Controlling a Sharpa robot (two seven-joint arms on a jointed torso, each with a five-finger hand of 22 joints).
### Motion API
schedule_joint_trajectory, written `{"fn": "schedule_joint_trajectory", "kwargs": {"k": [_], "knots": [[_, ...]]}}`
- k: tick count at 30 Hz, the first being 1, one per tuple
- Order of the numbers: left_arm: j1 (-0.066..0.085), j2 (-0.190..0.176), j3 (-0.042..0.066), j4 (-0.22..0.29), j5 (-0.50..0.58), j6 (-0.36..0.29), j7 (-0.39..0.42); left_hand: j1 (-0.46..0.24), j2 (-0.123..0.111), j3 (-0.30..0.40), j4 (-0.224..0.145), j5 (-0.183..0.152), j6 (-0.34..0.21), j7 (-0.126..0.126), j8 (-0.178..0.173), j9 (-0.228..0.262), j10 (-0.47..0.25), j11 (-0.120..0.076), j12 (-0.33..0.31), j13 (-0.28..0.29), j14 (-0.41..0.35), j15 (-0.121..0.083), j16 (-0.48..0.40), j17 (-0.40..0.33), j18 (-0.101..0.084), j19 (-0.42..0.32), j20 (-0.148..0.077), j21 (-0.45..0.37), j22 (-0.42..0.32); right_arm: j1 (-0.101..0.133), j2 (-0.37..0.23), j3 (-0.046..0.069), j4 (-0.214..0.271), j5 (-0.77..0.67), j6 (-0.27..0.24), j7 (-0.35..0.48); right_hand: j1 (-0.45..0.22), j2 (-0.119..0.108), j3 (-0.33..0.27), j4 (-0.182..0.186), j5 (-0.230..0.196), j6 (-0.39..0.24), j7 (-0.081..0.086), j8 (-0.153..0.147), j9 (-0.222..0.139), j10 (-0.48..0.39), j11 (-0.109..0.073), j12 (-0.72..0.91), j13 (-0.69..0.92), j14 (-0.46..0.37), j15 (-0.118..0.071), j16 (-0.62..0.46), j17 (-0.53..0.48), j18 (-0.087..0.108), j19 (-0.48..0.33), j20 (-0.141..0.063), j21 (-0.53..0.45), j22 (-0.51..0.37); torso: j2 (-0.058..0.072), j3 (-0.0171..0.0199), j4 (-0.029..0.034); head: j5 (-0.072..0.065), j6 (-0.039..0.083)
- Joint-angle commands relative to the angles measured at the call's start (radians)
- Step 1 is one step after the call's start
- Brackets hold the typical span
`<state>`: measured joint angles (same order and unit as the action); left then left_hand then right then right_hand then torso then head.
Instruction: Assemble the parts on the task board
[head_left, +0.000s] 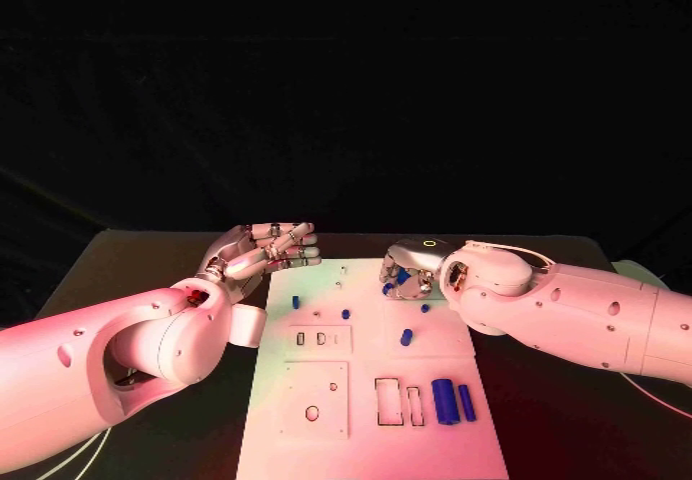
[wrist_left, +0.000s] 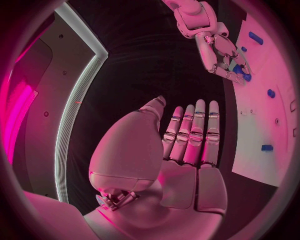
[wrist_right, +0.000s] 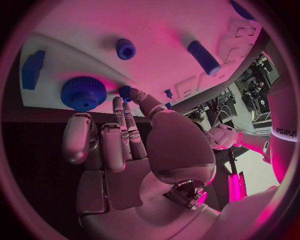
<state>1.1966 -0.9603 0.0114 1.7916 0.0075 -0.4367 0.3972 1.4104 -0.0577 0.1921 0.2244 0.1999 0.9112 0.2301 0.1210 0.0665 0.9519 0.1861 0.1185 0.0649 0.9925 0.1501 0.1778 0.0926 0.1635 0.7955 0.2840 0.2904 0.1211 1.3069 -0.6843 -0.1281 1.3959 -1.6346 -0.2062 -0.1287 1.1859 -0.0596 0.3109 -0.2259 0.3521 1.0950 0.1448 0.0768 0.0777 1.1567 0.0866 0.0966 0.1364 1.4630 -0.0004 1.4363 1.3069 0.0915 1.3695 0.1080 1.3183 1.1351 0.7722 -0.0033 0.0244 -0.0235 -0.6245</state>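
The task board (head_left: 372, 400) lies flat in the middle of the black tabletop (head_left: 130, 262), between the two arms, so that either hand can come at its slots and holes from its own side. Small blue parts are scattered over it: two long cylinders (head_left: 451, 400) lie side by side near the board's near right, a short peg (head_left: 407, 337) sits mid-board, and a toothed blue wheel (wrist_right: 83, 93) lies at the far right edge. The right hand (head_left: 408, 273) hovers over that far corner, its fingers (wrist_right: 125, 125) part curled, their tips at a small blue peg (wrist_right: 125, 91) beside the wheel; whether they pinch it I cannot tell. The left hand (head_left: 267, 250) waits just off the board's far left corner, fingers (wrist_left: 194, 132) straight, close together, holding nothing.
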Motion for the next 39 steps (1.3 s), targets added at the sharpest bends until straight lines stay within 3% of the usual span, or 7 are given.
{"fn": "schedule_joint_trajectory", "kwargs": {"k": [1,10,16,21,29,34,39], "knots": [[0.004,-0.001,0.001,0.002,0.004,0.017,0.001,0.007,0.002,0.0,-0.006,0.0,0.005,0.006,-0.005,-0.001,-0.003,0.004,-0.006,-0.001,0.007,-0.001,-0.005,-0.001,0.02,0.008,-0.001,0.005,-0.001,-0.001,0.003,0.0,-0.003,-0.016,0.027,-0.008,0.007,-0.006,0.009,0.002,-0.008,0.01,-0.001,-0.001,0.002,0.0,-0.003,0.006,0.002,0.063,0.003,0.008,0.004,-0.012,0.009,-0.001,0.01,0.01,0.004,0.0,0.0015,-0.002,0.001],[0.005,-0.001,0.001,0.003,0.004,0.018,-0.002,0.007,0.002,0.0,-0.006,0.0,0.004,0.007,-0.006,-0.001,-0.003,0.005,-0.008,-0.001,0.007,0.0,-0.007,-0.001,0.02,0.008,-0.001,0.005,-0.002,-0.002,0.009,0.0,-0.01,-0.02,0.04,-0.008,0.016,0.002,0.025,0.01,-0.016,0.04,-0.013,0.012,0.011,0.022,-0.012,0.015,0.005,0.062,-0.003,0.014,0.009,-0.012,0.008,-0.005,0.019,0.022,0.009,0.0001,0.0043,-0.002,0.003],[0.005,-0.002,0.002,0.003,0.004,0.019,-0.003,0.007,0.002,0.0,-0.006,0.0,0.004,0.007,-0.008,-0.002,-0.004,0.005,-0.009,-0.001,0.007,0.0,-0.008,-0.002,0.02,0.008,-0.001,0.004,-0.002,-0.003,0.011,0.0,-0.011,-0.025,0.025,-0.01,0.043,0.026,0.055,0.014,-0.064,0.071,-0.025,0.027,0.024,0.053,-0.026,0.027,0.011,0.063,-0.014,0.022,0.02,-0.019,0.021,-0.014,0.044,0.063,0.01,-0.0004,0.0057,-0.002,0.003],[0.005,-0.003,0.002,0.003,0.005,0.02,-0.004,0.007,0.004,0.001,-0.006,0.001,0.004,0.008,-0.009,-0.002,-0.005,0.006,-0.011,-0.001,0.007,0.0,-0.01,-0.002,0.02,0.008,-0.001,0.004,-0.003,-0.004,0.003,0.001,0.005,-0.03,-0.031,-0.005,0.067,0.041,0.081,0.012,-0.102,0.078,-0.025,0.032,0.032,0.064,-0.029,0.031,0.014,0.066,-0.018,0.031,0.034,-0.021,0.025,-0.019,0.054,0.079,0.013,0.0,0.0069,-0.001,0.006],[0.006,-0.007,0.002,-0.008,0.011,0.026,-0.004,0.008,0.006,0.002,-0.007,0.001,0.004,0.008,-0.011,-0.002,-0.005,0.006,-0.013,-0.001,0.008,0.001,-0.012,-0.002,0.02,0.008,-0.001,0.004,-0.003,0.001,-0.01,0.012,0.04,-0.009,-0.179,0.019,0.088,0.039,0.108,0.003,-0.094,0.078,-0.021,0.033,0.041,0.067,-0.028,0.03,0.018,0.066,-0.017,0.036,0.04,-0.022,0.025,-0.02,0.061,0.09,0.015,-0.0013,0.0051,0.006,0.016],[0.006,-0.007,0.002,-0.014,0.018,0.028,-0.002,0.011,0.007,0.004,-0.009,0.001,0.004,0.008,-0.013,-0.001,-0.005,0.006,-0.014,-0.001,0.009,0.001,-0.014,-0.002,0.02,0.009,-0.001,0.003,-0.004,0.007,0.011,0.016,0.022,0.003,-0.238,0.025,0.09,0.036,0.116,0.002,-0.088,0.077,-0.019,0.032,0.043,0.065,-0.026,0.029,0.018,0.067,-0.016,0.038,0.045,-0.023,0.027,-0.02,0.065,0.096,0.014,-0.0032,0.009,0.004,0.026],[0.007,-0.007,0.002,-0.015,0.02,0.028,-0.002,0.013,0.008,0.005,-0.01,0.001,0.004,0.007,-0.013,-0.001,-0.005,0.006,-0.015,-0.001,0.009,0.001,-0.015,-0.002,0.02,0.009,-0.001,0.003,-0.005,0.01,0.053,0.017,-0.02,0.009,-0.259,0.028,0.088,0.032,0.119,0.003,-0.085,0.075,-0.018,0.031,0.044,0.063,-0.025,0.027,0.018,0.067,-0.015,0.04,0.047,-0.023,0.027,-0.019,0.066,0.098,0.018,-0.0023,0.0119,0.003,0.03]]}}
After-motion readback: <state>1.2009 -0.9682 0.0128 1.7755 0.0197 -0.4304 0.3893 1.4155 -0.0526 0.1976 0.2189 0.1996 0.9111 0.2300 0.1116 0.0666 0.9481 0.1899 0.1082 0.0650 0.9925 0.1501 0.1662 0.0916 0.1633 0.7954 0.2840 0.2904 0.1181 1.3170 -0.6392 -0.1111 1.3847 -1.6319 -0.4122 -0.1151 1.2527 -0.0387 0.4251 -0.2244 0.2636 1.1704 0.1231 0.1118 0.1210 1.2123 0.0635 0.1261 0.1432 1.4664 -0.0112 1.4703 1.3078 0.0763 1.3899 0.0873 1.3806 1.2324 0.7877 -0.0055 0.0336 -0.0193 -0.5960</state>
